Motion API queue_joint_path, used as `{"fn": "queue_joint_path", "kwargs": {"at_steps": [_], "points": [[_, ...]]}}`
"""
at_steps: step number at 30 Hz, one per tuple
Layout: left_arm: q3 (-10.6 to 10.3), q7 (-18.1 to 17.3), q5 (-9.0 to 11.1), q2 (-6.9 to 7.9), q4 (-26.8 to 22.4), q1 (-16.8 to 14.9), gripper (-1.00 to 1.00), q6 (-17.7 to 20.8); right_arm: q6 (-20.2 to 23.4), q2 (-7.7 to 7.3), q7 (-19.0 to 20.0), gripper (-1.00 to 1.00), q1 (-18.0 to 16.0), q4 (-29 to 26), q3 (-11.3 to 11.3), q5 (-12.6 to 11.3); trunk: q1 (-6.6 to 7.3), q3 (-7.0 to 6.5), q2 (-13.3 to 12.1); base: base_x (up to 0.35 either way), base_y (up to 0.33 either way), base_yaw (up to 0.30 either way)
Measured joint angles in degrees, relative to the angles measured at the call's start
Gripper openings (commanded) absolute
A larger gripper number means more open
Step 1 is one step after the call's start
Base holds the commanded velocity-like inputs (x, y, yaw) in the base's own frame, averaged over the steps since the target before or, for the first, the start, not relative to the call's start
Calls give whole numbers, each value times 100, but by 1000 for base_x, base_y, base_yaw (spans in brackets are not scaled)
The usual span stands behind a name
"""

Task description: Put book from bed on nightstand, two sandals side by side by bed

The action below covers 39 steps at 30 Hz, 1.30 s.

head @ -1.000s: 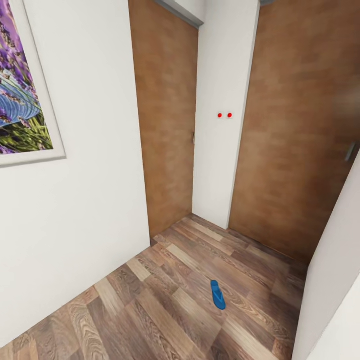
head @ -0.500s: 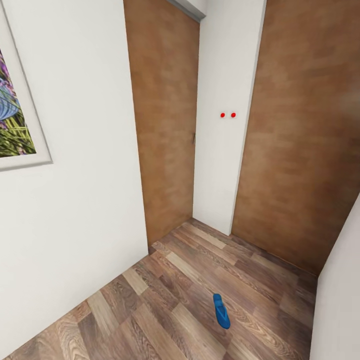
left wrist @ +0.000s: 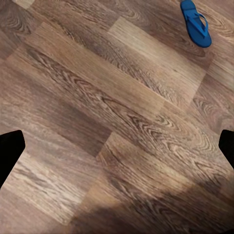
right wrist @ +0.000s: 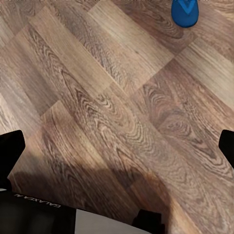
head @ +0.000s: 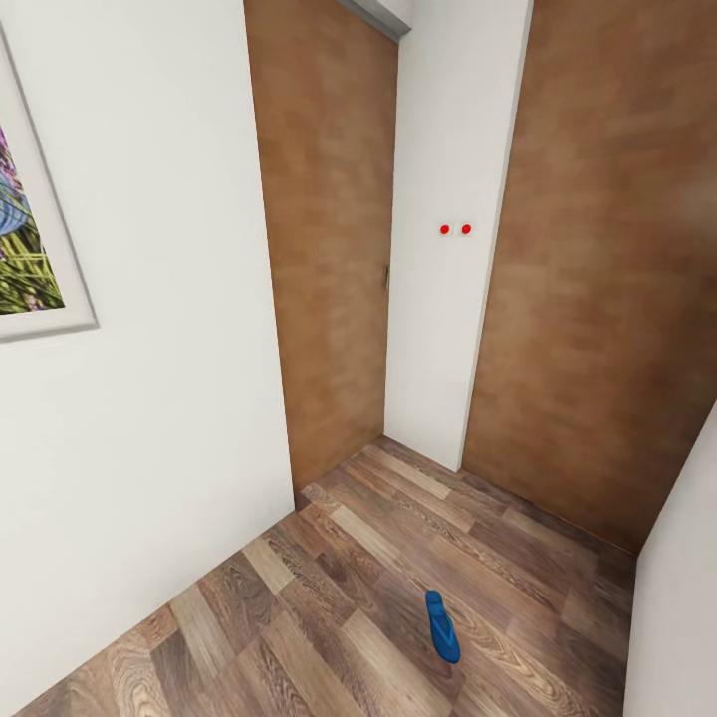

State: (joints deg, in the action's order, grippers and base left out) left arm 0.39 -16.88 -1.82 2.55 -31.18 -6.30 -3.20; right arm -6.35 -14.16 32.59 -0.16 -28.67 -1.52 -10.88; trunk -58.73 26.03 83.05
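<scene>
I'm closing on one blue sandal (head: 441, 626) lying alone on the plank floor (head: 299, 617) by the doors, both grippers spread wide and empty, so next I need to reach down for it.

sandal (right wrist: 185, 12): whole in the head view | framed picture (head: 30, 261): cropped

The wood-plank floor (head: 329, 597) carries one blue sandal (head: 441, 625), lying flat near the doors.
</scene>
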Motion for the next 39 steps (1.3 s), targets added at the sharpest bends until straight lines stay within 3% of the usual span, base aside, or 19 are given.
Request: {"fn": "queue_joint_path", "kwargs": {"at_steps": [7,23,39], "points": [[0,0,0,-1,-2,0,100,0,6,-2,-2,100,2,7,0,0,0,0,0,0,0,-68],[5,0,1,0,2,0,100,0,6,-2,1,100,0,5,0,0,0,0,0,0,0,-247],[4,0,1,1,-1,0,100,0,0,0,-6,100,2,0,0,0,0,0,0,0,0,-19]]}}
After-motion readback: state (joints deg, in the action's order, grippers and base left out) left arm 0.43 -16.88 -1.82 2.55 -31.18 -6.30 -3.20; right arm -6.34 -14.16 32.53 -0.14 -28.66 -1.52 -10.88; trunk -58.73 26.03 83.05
